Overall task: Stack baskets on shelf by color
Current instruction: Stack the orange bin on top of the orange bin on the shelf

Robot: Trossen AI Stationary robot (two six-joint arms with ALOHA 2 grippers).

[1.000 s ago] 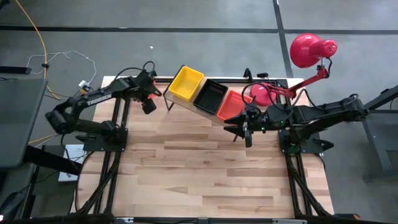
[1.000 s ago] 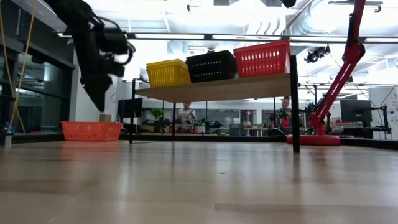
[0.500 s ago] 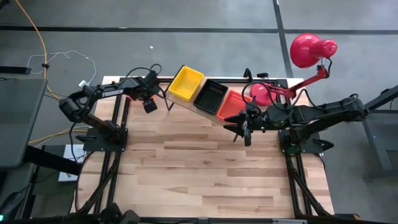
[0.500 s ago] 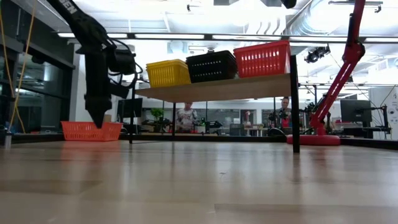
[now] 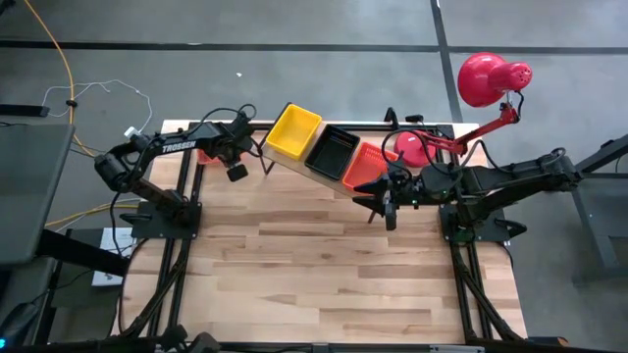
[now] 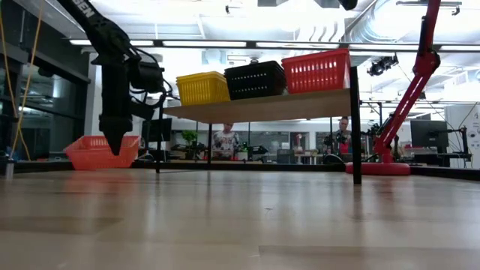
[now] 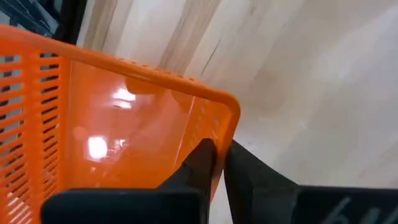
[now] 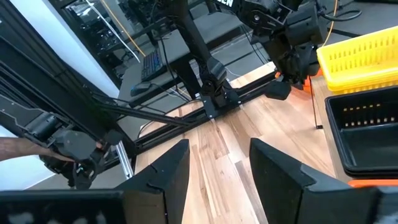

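On the shelf (image 6: 262, 106) at the table's far side stand a yellow basket (image 5: 293, 130), a black basket (image 5: 332, 152) and an orange-red basket (image 5: 366, 165) in a row. A further orange basket (image 6: 101, 152) sits on the table at the far left, tipped, and is mostly hidden under my left arm in the high view. My left gripper (image 6: 116, 146) points down into this basket and is shut on its wall. My right gripper (image 5: 381, 204) hangs open in the air in front of the shelf's right end, holding nothing. My left gripper pinches the orange basket's wall (image 7: 217, 124) close to a corner. One finger (image 7: 200, 163) is inside the basket and the other (image 7: 249, 180) outside. The fingers come from above, pointing steeply down. The basket is tilted, with its bottom on or close to the table.
A red desk lamp (image 5: 486, 80) stands at the far right corner on its round base (image 6: 377, 168). The shelf's thin black legs (image 6: 355, 135) reach down to the table. The wide wooden table top (image 5: 314, 265) lies bare toward the near edge. People show in the room behind.
My left gripper has come down into the orange basket at the far left and shut on its wall. The basket lay flat on the table before. It now stands tipped and has shifted a little toward the table's left edge.
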